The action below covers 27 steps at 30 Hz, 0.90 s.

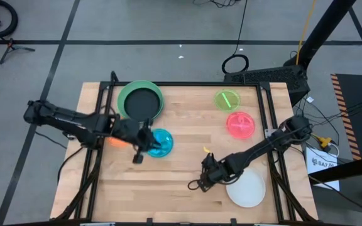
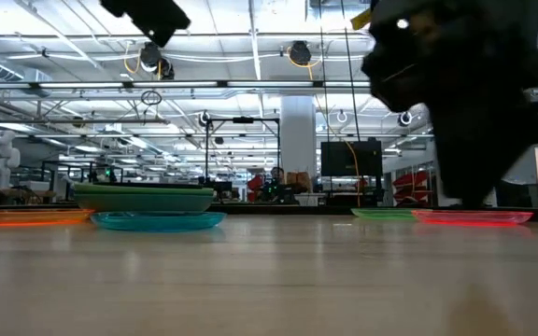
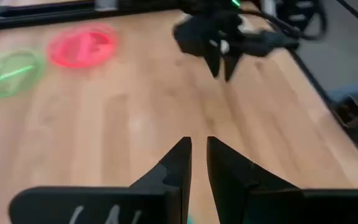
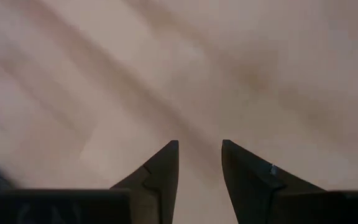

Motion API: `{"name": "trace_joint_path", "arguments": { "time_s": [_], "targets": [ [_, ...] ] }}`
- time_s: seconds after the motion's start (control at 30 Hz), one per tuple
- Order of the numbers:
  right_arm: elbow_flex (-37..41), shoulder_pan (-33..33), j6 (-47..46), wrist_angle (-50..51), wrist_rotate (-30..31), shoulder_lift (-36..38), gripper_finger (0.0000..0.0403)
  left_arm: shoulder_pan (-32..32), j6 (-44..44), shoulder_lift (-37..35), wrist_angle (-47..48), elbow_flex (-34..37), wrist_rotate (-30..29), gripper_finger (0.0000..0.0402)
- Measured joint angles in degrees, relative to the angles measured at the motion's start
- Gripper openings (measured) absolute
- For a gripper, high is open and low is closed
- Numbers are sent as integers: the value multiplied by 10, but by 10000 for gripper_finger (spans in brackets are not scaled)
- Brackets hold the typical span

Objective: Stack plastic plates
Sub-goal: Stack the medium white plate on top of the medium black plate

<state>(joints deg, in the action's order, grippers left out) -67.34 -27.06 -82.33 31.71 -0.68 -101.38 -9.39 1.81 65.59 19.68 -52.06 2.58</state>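
A green plate (image 1: 141,100) at the table's far left carries a black plate (image 1: 140,104). A blue plate (image 1: 163,143) lies nearer, with an orange plate (image 1: 114,142) to its left, half hidden under my left arm. A lime plate (image 1: 227,99), a pink plate (image 1: 240,124) and a white plate (image 1: 247,189) lie flat on the right. My left gripper (image 1: 148,147) hangs over the blue plate's left edge, fingers (image 3: 180,155) a narrow slit apart, holding nothing. My right gripper (image 1: 198,183) points down over bare wood left of the white plate, open and empty (image 4: 199,152).
A black frame (image 1: 187,84) borders the wooden table (image 1: 187,132). Bare wood lies between the two groups of plates and along the near edge. My right arm (image 1: 263,145) slants across the near right, over the white plate's far edge.
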Motion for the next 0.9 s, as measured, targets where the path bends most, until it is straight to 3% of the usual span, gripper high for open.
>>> {"name": "trace_joint_path", "arguments": {
  "time_s": [0.1, 0.27, 0.4, 0.57, 0.77, 0.9],
  "targets": [
    [-25, -20, -42, 2, -42, 0, 114, -49, 4, 5, -2, 5, -39, 58],
    [-91, -65, -140, 18, -40, 0, 114, -91, 21, 4, -3, 5, -87, 58],
    [-142, -103, -256, 123, -42, 1, 114, -95, 28, -1, 8, 5, -93, 58],
    [-144, -135, -372, 220, -100, 0, 114, -97, 26, -1, 23, 5, -93, 58],
    [-117, -137, -371, 222, -63, -1, 114, -99, 26, -1, 38, 5, -93, 58],
    [-103, -124, -343, 223, -85, -28, 114, -99, 27, -1, 41, 5, -93, 58]
  ]
}}
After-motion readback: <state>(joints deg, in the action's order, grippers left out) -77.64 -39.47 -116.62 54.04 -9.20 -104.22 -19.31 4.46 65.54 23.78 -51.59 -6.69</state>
